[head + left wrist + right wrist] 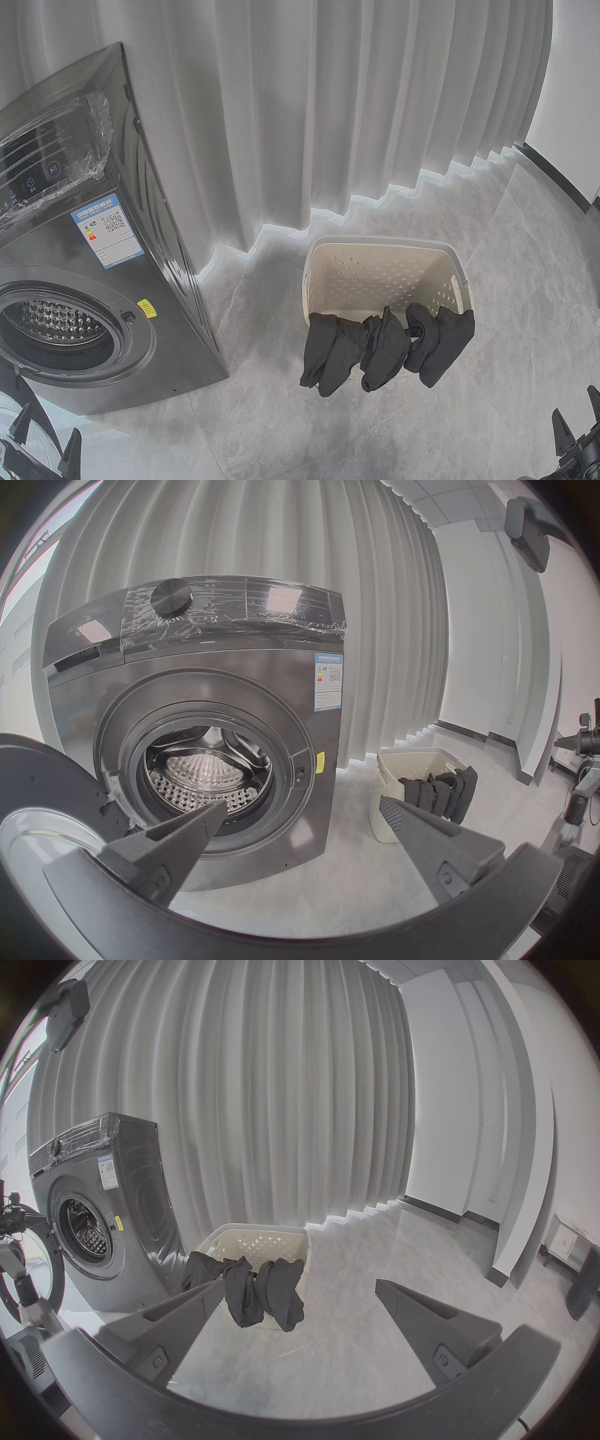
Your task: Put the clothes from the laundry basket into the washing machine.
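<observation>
Both my left gripper (302,805) and right gripper (299,1285) hang wide and empty, and I fear pulling the dark clothes (381,350) draped over the near rim of the laundry basket (375,242), beside the washing machine (94,294), may tip it.

Washing machine (50,250) is showing dark metallic grey, carrying a blue-and-white label (107,230) and a small yellow sticker (147,308) on its front. Drum (200,780) is reading shiny silver with a dotted hole pattern. Laundry basket (375,275) is coming up cream, its walls showing a star-shaped cutout pattern. Clothes (384,350) are showing plain black. Curtain (344,94) is reading grey; floor (531,350) is showing light grey with faint marbled veining.
</observation>
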### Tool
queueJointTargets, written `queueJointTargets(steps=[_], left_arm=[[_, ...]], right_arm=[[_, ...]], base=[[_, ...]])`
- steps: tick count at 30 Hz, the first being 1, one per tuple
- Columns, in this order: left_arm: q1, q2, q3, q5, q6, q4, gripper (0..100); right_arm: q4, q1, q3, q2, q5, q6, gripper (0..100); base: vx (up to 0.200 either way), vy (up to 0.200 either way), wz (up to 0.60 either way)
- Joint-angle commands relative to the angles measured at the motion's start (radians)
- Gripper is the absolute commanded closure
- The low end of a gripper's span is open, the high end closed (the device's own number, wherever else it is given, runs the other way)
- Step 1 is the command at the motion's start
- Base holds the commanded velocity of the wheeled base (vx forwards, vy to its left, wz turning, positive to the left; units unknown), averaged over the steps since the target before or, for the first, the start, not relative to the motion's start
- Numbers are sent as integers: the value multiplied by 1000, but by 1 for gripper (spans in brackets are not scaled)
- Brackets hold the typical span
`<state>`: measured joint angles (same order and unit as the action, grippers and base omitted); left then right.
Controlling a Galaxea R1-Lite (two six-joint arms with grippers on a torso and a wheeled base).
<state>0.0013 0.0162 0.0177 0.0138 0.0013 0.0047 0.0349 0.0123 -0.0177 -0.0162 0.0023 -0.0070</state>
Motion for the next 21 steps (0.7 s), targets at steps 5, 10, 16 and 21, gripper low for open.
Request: queueJointTargets(steps=[5, 10, 16, 21], left_arm=[[0, -13, -16, 0, 0, 0, 0], [0, -13, -16, 0, 0, 0, 0], [0, -13, -16, 0, 0, 0, 0], [0, -13, -16, 0, 0, 0, 0]], right_arm=[[0, 0, 2, 1, 1, -1, 0], [0, 0, 2, 1, 1, -1, 0], [0, 0, 4, 1, 1, -1, 0], [0, 0, 2, 1, 1, -1, 0]], base=[[0, -200, 0], [0, -200, 0], [0, 0, 0], [0, 0, 0]])
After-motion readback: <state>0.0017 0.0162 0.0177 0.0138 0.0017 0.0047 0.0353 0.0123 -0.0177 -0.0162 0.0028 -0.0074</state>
